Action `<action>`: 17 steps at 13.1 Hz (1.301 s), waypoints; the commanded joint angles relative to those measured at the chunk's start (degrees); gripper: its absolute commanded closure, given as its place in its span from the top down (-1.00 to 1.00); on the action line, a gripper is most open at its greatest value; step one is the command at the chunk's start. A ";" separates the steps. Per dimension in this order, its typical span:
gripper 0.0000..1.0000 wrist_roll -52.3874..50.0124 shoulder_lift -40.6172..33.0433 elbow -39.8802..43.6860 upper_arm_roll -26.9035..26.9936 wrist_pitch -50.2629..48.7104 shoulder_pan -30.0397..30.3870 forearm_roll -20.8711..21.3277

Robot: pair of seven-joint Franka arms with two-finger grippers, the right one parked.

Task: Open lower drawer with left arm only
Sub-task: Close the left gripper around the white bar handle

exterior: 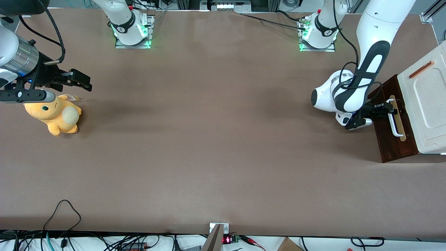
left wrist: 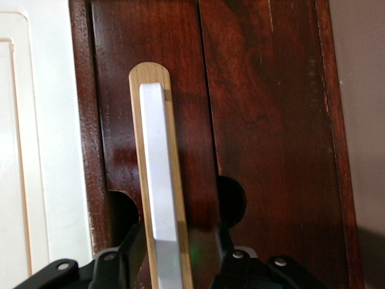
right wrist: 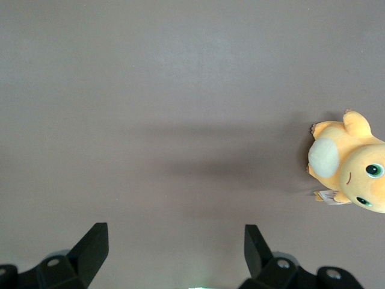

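1. Two black fingers [left wrist: 133, 244] of the gripper [exterior: 387, 108] stand apart, one on each side of the white bar handle [left wrist: 159, 186]; the left wrist view shows a gap between each finger and the bar, so nothing is clamped.
2. The front view places the lower drawer [exterior: 392, 118] at the working arm's end of the table [exterior: 209, 139], its dark brown front under the cream-white cabinet top [exterior: 427, 101], with the left arm [exterior: 362, 73] bent down over it.
3. The left wrist view shows the pale wood strip [left wrist: 174, 180] backing the handle and two dark round notches beside it.
4. Only the front and right wrist views show the orange plush toy [exterior: 55, 113], lying toward the parked arm's end, well apart from the drawer.
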 commanded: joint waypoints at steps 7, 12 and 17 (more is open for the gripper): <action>-0.16 -1.74 -0.45 -0.72 0.06 -0.65 -0.01 1.52; -0.35 -2.18 -0.53 -0.72 -0.02 -0.73 -0.01 1.43; -0.47 -3.31 -0.53 -0.72 0.06 -1.26 -0.01 1.43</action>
